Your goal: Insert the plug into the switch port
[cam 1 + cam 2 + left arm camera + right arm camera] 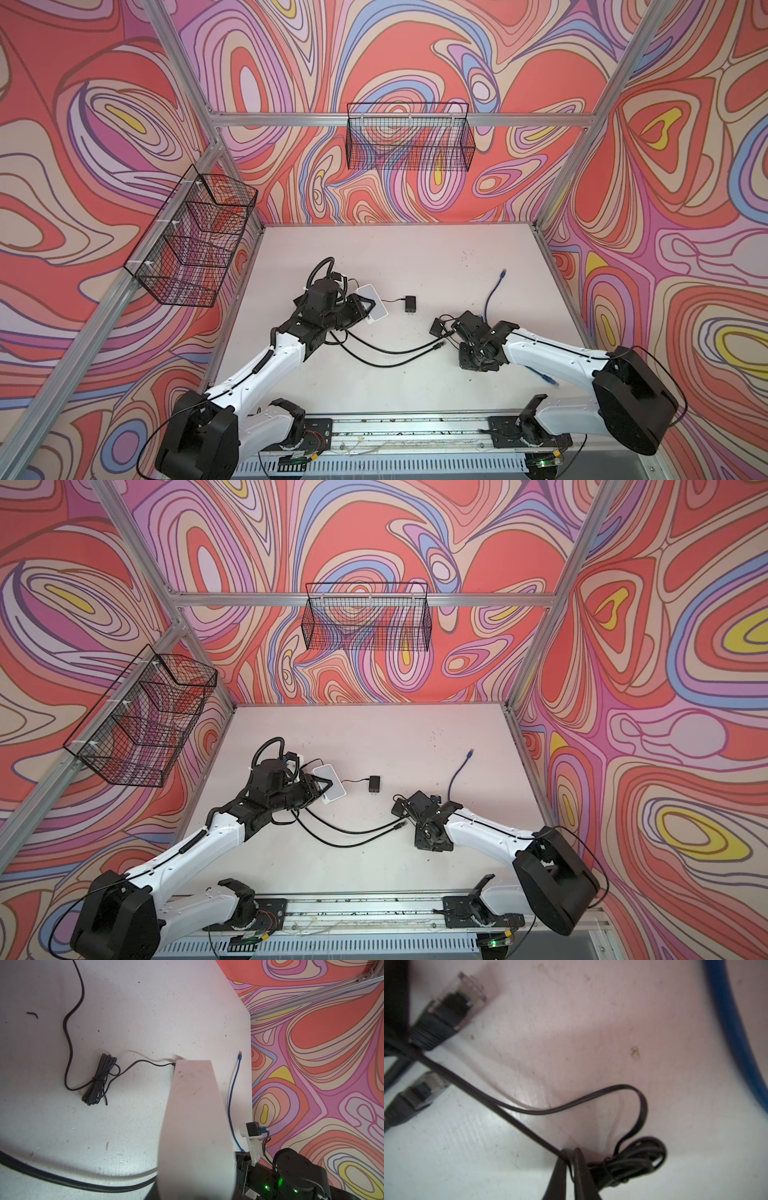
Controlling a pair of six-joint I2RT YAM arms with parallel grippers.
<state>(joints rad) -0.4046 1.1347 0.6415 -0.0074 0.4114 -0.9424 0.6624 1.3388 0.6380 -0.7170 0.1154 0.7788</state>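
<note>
Clearly the left end effector [362,308] is there as the steadying hand: it is closed tight on one end of the white switch [376,301]. In both top views the switch sits just toward 10 o'clock of the counter's middle, its free end turned toward the other arm. It is lifted clear of the counter [415,257], and its ports do not show. A thin power lead [143,1061] enters its far end in the left wrist view. The plug for this job is probably one of the two black network plugs [452,1007] lying loose on the counter at about 4 o'clock. They are side by side and held by nothing, and their black cables [399,353] sag back toward the left arm. The right end effector [571,1167] is down just beside them, its tips nearly together. A thin black cord [467,1086] threads through the slim gap, next to a tied coil [633,1161]. Whether the tips pinch that cord or merely straddle it I cannot tell. My guess is that this cord is in the way and must be let go before a plug can be picked up. A blue cable [492,291] trails off toward 2 o'clock, unused. The counter is pale, matte and scuffed with dark specks. Walls of swirling coral, lilac, blue and yellow close it in on three sides. They are framed in aluminium rails [282,120], with wire baskets [409,141] hung at 12 o'clock and at 9 o'clock.
</note>
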